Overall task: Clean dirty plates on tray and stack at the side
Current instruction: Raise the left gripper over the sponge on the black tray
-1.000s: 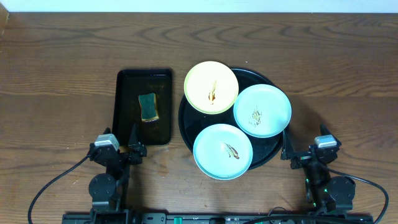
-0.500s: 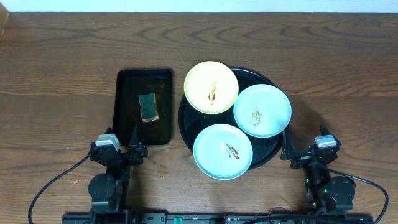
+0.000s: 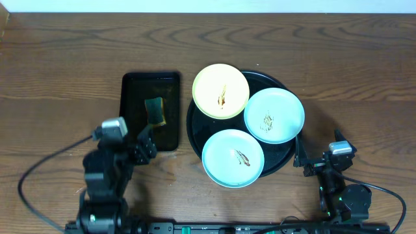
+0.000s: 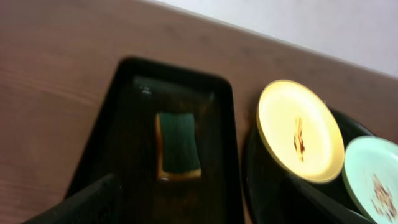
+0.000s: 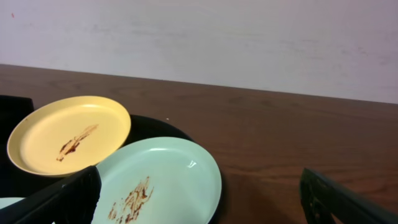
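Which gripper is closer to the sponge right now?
Left. The left gripper sits just in front of the sponge; the right gripper is far off, beyond the round tray.

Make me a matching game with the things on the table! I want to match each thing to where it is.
Things:
1. sponge
2. yellow plate
3. big round tray
4. nearest mint plate

Places:
A. closest to the robot, poking over the front rim
B. lies under numbers 2 and 4
C. inside the small rectangular tray
D. sticks out over the far left rim

Pairs: 1-C, 2-D, 3-B, 4-A
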